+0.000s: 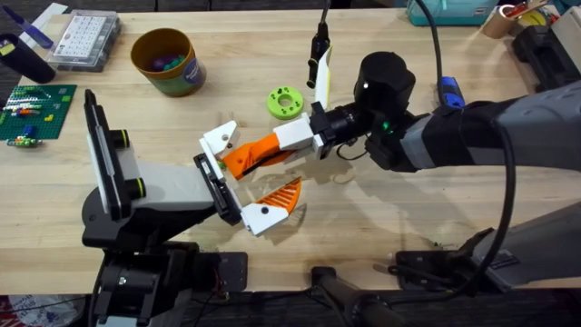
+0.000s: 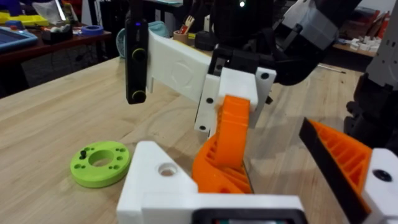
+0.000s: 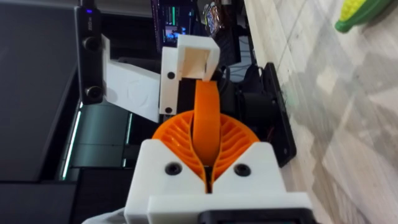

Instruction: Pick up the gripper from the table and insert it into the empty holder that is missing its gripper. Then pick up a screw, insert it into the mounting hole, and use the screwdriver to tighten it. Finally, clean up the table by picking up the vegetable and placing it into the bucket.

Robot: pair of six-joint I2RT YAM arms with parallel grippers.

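- Closest to the left wrist camera sits the empty holder (image 2: 152, 186), a white angular mount at one end of the left gripper's (image 1: 245, 177) black rail. It faces the incoming part.
- Left gripper grips nothing. Its one ribbed orange finger (image 1: 277, 198) stands well apart at the rail's other end, which leaves room between them.
- Right gripper (image 3: 206, 134) is clamped on the gripper (image 3: 205, 93). Its ribbed pads pinch the smooth orange taper, so the orange base leads and stays free to mate.
- That base is right at the holder. I cannot tell whether it is seated or merely touching.
- My judgement: insertion is the step in hand. Base and mount likely need squaring up before any push, since a tilted base could jam on the rail.
- Green disc (image 1: 286, 102) lies just beyond the two grippers, on the table (image 1: 436, 227).
- Bucket (image 1: 166, 62) stands well apart at the far left, and the vegetable (image 3: 367, 15) lies on the wood, untouched.
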